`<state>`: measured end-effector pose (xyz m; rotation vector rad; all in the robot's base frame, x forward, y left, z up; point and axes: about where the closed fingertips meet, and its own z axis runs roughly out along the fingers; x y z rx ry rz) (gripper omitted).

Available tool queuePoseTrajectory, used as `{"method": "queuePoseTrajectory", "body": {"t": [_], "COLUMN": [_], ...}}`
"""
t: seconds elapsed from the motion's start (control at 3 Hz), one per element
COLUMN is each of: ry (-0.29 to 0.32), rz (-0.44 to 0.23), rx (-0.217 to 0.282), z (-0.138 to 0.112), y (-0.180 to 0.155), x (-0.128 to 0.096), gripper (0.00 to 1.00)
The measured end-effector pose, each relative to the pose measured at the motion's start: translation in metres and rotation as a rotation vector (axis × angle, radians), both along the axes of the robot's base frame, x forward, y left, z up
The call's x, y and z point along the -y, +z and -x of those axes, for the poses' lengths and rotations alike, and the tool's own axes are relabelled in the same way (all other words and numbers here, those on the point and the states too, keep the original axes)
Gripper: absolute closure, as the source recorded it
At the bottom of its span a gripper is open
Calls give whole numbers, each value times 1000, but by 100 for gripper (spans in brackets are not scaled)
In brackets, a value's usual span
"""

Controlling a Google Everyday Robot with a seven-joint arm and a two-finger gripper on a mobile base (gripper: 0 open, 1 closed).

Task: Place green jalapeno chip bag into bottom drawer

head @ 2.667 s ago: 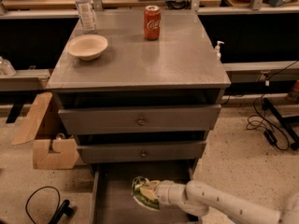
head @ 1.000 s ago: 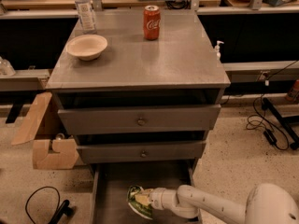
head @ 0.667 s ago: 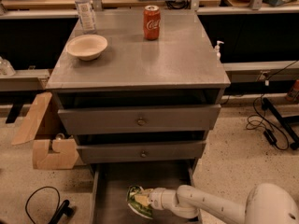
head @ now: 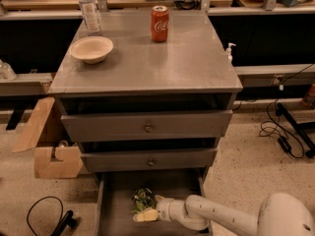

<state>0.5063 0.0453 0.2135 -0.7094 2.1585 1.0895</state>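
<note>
The gripper [head: 153,209] is low inside the bottom drawer [head: 115,215], right against the bag [head: 141,198]. It is open and does not grip the bag. The bag is inside the drawer, near the middle. If the gripper pulls out while open, the bag should stay inside. Above the drawer, the table [head: 162,68] holds a can [head: 159,23], a bowl [head: 91,48] and a bottle [head: 89,9]. A box [head: 49,146] sits left of the drawer.

only legible marking: white coca-cola script on the red soda can [head: 159,23], far above the gripper [head: 156,208], which sits in the bottom drawer [head: 116,216] at the green jalapeno chip bag [head: 142,199]; bag print unreadable.
</note>
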Motion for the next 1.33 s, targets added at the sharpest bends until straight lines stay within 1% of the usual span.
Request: {"method": "queuePoseTrajectory", "body": {"t": [0.33,0.67,1.0,1.33], "ry": [0,27,66,185], "rz": [0,-3,9,58], "rx": [0,1,-12,-26], "z": [0,8,25,66], "y": [0,19,48,102], "x": [0,6,24,53], "gripper": [0,0,0,0]}}
